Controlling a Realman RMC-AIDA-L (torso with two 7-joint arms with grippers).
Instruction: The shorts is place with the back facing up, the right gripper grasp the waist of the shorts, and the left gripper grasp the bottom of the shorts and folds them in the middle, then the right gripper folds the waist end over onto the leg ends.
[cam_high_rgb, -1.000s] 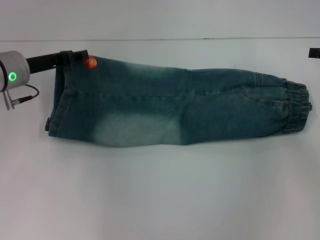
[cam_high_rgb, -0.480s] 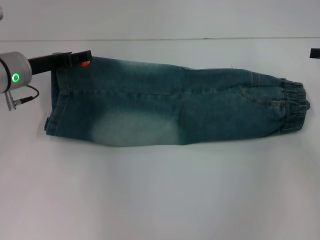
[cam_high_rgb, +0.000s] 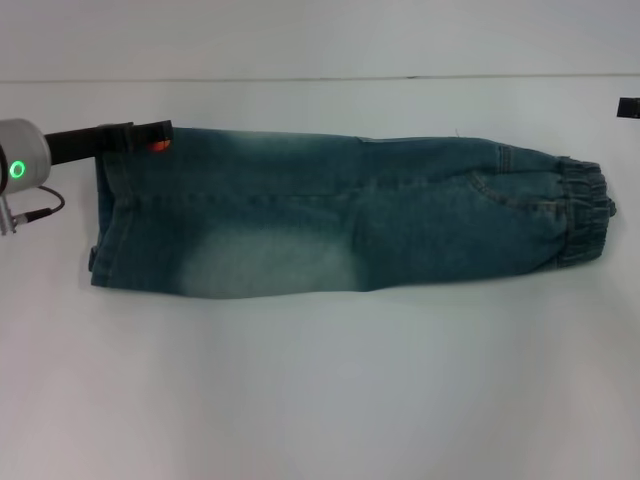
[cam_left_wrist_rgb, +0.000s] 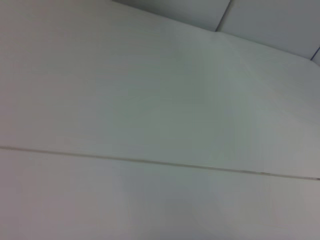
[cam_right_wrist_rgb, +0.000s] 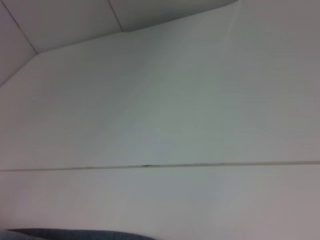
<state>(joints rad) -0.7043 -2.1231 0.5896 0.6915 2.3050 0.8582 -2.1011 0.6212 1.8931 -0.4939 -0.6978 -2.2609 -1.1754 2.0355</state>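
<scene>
Left fingers at the far hem corner of the shorts

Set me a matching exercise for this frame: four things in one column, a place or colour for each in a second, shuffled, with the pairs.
Things:
1. shorts
2. elastic waistband
3. left tool
4. indicator light

Descriptions:
A. glowing green
B. at the far corner of the leg end
C. folded lengthwise, lying flat on the table
D. gathered, at the robot's right end

Pairs: 1-C, 2-D, 3-B, 4-A
</scene>
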